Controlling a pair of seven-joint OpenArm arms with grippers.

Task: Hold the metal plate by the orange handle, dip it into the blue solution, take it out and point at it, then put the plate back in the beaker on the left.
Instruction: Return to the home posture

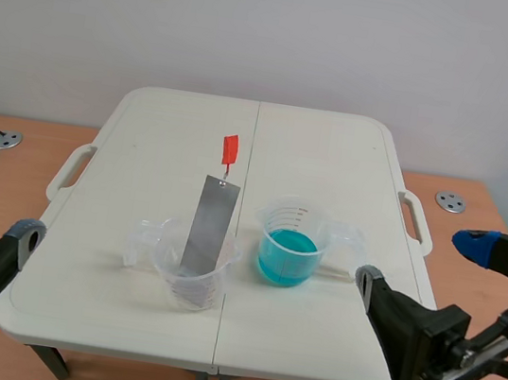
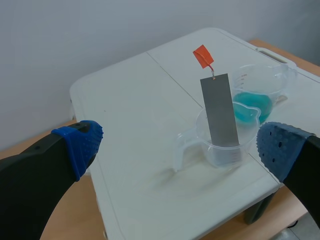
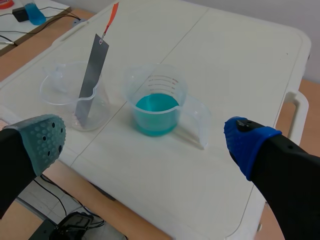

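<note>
While left gripper (image 2: 180,147) and right gripper (image 3: 146,140) gape empty, the metal plate (image 1: 208,226) leans in its beaker (image 1: 193,292). Missing the orange handle (image 1: 229,151) may topple it.

Narrow gap between left beaker (image 1: 166,252) and blue-solution beaker (image 1: 290,248) — open air around the orange handle (image 1: 229,151).

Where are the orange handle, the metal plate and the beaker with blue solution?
orange handle (image 1: 229,151), scene view, middle of the orange tab.
metal plate (image 1: 209,226), scene view, middle of its grey face.
beaker with blue solution (image 1: 297,221), scene view, clear wall near the rim.
</note>
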